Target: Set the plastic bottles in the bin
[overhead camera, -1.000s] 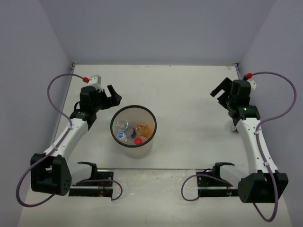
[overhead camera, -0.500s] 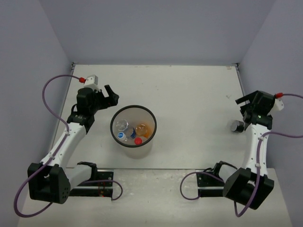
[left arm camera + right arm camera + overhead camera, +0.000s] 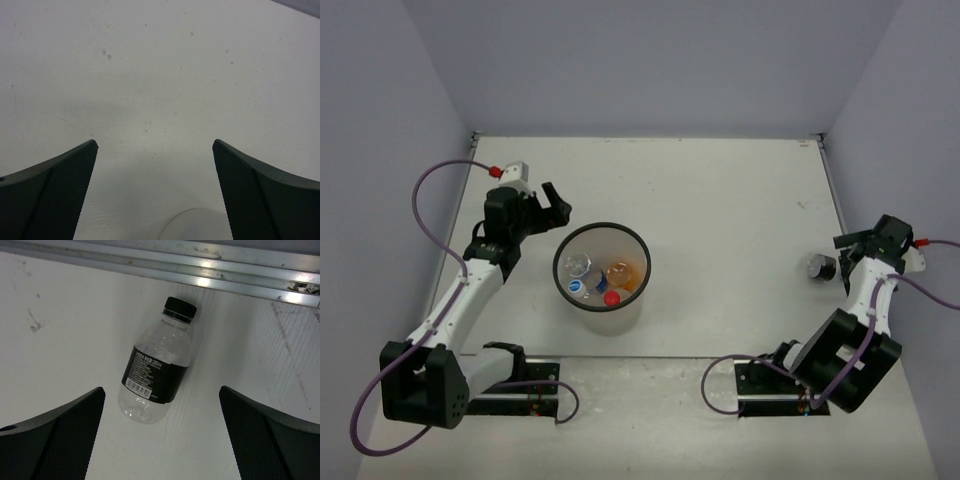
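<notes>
Where the left arm (image 3: 470, 283) reaches over the counter (image 3: 720, 190), left jaws: spread wide, holding nothing, bare counter between them. Bin (image 3: 603, 225): upright, just right of those jaws, containing four plastic bottles: one clear (image 3: 578, 264), one blue-capped (image 3: 576, 288), one red-capped (image 3: 611, 297), one stubby orange (image 3: 621, 272). Black-label bottle (image 3: 155, 372): lying on its side near the counter's right edge, cap towards a metal rail (image 3: 225, 282). Right jaws: spread wide over that bottle, clear of it on both sides.

Scuffed white table (image 3: 720, 200), bin (image 3: 616, 318) left of centre, black-label bottle (image 3: 156, 371) flat near right edge
</notes>
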`<state>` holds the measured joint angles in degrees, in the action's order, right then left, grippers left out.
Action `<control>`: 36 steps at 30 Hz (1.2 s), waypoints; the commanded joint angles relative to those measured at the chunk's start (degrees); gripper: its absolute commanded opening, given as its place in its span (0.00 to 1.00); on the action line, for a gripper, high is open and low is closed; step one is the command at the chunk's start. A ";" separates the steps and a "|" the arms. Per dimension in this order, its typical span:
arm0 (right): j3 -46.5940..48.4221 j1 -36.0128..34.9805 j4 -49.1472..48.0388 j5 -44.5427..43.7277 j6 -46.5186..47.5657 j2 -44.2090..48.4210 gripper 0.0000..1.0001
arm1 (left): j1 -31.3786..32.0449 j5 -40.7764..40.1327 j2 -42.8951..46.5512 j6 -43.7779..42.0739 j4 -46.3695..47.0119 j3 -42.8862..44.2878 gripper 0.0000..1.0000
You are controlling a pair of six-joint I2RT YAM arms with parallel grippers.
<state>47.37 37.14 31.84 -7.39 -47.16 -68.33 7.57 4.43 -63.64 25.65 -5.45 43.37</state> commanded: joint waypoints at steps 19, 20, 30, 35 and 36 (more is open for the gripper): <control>-2.03 0.07 -11.46 4.38 1.21 -17.85 0.99 | -0.10 -3.09 -1.06 -1.74 0.62 0.13 1.00; -2.23 0.04 -12.03 4.49 1.07 -18.60 0.99 | -0.10 -3.15 -1.21 -1.74 0.62 0.17 1.00; -4.12 -0.28 -16.70 7.04 2.23 -20.93 0.73 | -0.10 -3.81 -1.45 -1.78 0.67 0.08 1.00; -3.78 -0.99 -15.59 6.25 3.66 -16.23 0.36 | -0.10 -3.96 -1.04 -1.65 0.41 0.10 1.00; -3.77 -1.12 -15.60 7.10 4.03 -14.71 0.21 | -0.10 -4.08 -0.87 -1.65 0.35 0.05 1.00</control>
<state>44.44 36.67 15.62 -1.82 -45.11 -87.29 7.57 1.34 -65.06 25.28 -5.48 43.27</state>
